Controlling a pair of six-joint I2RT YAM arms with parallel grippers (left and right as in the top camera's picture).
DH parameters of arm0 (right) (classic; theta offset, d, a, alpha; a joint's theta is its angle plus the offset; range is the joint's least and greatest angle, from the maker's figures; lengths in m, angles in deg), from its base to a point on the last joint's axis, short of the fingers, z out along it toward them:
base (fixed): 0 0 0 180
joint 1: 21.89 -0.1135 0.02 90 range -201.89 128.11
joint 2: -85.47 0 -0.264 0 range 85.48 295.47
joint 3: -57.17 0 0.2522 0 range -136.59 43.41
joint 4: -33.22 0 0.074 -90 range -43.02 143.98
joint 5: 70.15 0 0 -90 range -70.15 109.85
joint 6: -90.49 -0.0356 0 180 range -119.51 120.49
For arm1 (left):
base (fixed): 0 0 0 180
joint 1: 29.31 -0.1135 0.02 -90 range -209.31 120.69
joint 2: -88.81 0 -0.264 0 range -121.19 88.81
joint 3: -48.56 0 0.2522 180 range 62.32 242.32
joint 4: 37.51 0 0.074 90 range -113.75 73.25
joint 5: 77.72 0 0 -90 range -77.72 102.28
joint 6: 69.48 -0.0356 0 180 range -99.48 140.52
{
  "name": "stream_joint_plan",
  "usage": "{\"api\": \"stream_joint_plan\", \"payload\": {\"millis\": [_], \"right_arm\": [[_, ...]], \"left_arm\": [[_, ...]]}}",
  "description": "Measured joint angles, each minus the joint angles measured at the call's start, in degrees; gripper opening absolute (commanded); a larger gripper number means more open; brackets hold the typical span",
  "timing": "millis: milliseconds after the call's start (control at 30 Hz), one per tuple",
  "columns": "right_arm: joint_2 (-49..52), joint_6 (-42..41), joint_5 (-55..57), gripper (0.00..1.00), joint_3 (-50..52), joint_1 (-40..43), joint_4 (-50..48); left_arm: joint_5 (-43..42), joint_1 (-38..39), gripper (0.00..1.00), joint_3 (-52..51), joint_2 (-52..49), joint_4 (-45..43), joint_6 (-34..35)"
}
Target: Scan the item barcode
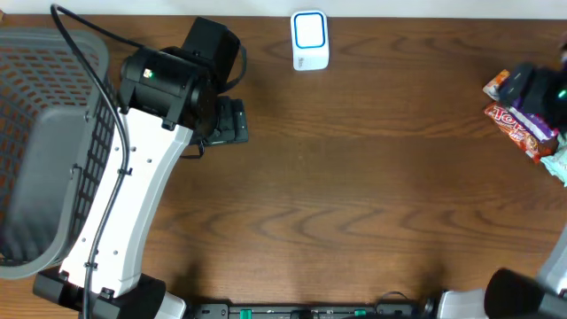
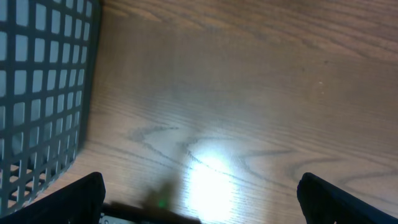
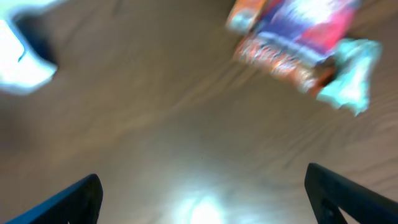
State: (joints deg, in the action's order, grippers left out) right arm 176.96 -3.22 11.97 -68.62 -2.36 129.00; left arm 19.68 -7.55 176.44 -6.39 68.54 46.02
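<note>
Two arms work this surface (image 1: 354,195), and neither holds anything at this moment. At the far left a grey mesh basket (image 1: 44,133) stands at the edge, probably as the drop point for items once scanned; its grid wall fills the left side of the left wrist view. Just beside it, the left claw (image 2: 199,193) hangs over bare wood with its jaws spread fully wide and nothing between them, a stand-by posture that keeps the middle of the surface free. Further right, at the far edge, the white scanner (image 1: 310,40) with its blue-framed window stands upright and faces the open centre, so that a barcode can be presented in front of it. At the far right lies a cluster of snack packets (image 1: 516,120), red, orange and purple, with a pale green wrapper at one end; this is the stock from which the item to be scanned comes, and it rests on the wood well apart from the scanner. The right claw (image 3: 202,193) hovers near this cluster with jaws wide apart and empty. The right wrist view is blurred, so no barcode can be located on any packet.
</note>
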Motion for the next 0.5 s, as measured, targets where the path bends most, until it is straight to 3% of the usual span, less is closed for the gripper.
{"api": "stream_joint_plan", "payload": {"millis": [200,333,500], "right_arm": [[-8.31,2.73,-4.48,0.99,14.88,-5.60,0.15],[-20.37,3.37,-9.31,0.99,29.20,-8.13,-2.56],[-35.74,3.58,-14.84,0.99,40.06,-8.15,-2.95]], "left_arm": [[-0.02,0.00,0.98,0.00,0.00,0.00,0.00],[-0.04,0.00,0.98,0.02,0.00,0.00,0.00],[0.02,0.00,0.98,0.02,0.00,0.00,0.00]]}}
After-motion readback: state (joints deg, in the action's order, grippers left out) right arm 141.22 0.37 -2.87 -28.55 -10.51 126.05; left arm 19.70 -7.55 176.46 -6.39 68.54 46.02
